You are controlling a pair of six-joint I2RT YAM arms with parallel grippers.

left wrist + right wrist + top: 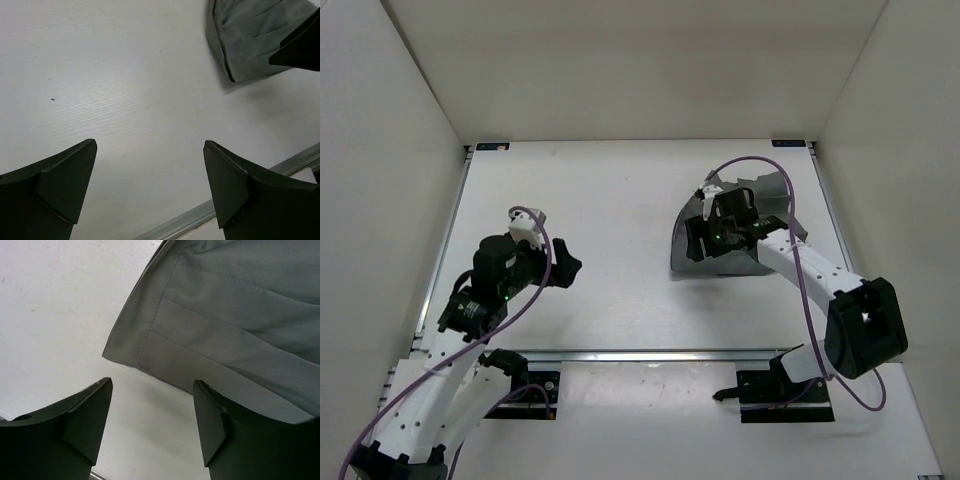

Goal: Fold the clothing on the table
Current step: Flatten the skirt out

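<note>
The right claw (152, 385) stands open with nothing between its fingers, poised over bare counter (50, 315) with the hemmed corner of the grey clothing (240, 315) just ahead of its tips. The clothing lies mostly flat with a few loose creases beneath and beyond this claw, so the step in hand looks like taking an edge for a further fold. Next it would need to dip, slide one finger under the hem and close on it. The right arm reaches forward, wrist pitched down. The left claw (150, 145), wide open and empty, hovers over bare counter well apart from the clothing, its arm bent back.
</note>
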